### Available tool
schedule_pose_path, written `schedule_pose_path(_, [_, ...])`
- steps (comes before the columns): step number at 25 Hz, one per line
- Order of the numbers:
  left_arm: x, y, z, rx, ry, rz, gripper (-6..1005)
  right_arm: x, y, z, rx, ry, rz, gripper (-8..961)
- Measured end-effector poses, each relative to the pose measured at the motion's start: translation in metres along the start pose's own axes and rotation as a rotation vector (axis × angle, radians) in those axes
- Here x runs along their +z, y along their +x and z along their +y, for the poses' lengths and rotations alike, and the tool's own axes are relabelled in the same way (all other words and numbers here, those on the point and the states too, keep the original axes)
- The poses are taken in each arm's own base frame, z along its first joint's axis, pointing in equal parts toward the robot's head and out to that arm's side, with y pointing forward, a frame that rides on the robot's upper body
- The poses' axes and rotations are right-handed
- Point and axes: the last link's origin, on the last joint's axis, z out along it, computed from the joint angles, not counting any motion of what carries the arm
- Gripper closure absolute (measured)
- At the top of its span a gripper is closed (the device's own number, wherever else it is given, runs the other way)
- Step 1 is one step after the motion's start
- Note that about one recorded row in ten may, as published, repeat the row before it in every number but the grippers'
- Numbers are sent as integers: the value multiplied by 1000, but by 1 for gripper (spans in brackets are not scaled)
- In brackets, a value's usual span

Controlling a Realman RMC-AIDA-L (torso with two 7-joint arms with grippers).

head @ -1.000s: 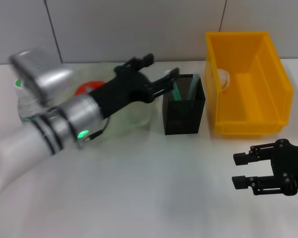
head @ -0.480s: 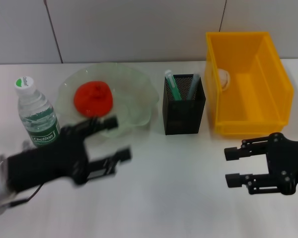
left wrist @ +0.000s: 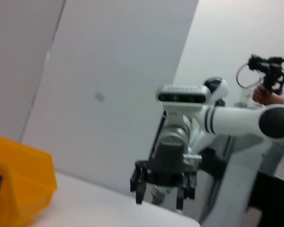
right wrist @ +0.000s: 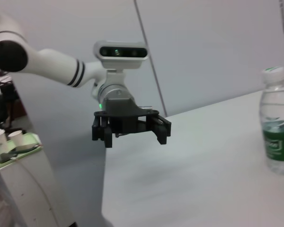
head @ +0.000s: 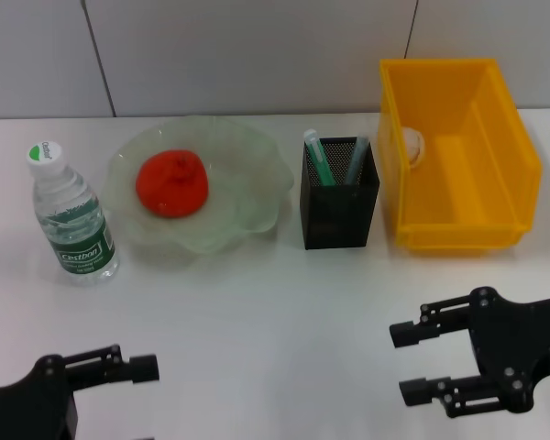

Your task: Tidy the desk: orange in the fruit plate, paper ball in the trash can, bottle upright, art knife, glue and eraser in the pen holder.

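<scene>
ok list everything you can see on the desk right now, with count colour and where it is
desk: 1, white, under everything
bottle: 1, clear with white cap and green label, upright at far left
fruit plate: 1, pale green, right of the bottle
orange: 1, red-orange, in the fruit plate
pen holder: 1, black mesh, centre, between plate and bin
art knife: 1, mint green, standing in the pen holder
glue: 1, silver-grey, standing in the pen holder
trash can: 1, yellow, at right
paper ball: 1, whitish, inside the trash can
left gripper: black, open, near-left edge
right gripper: black, open, near right
</scene>
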Motion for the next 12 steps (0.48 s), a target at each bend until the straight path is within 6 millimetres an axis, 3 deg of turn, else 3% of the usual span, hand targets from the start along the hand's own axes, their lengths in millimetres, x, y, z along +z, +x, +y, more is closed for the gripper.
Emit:
schedule_pose_path(4, [-3,-5,4,-13,-30,-57,191,3,2,1,0,-11,11,360])
schedule_pose_path(12, [0,8,-7,-30,-101,-159,191,-9,8,-3,29,60,-18,360])
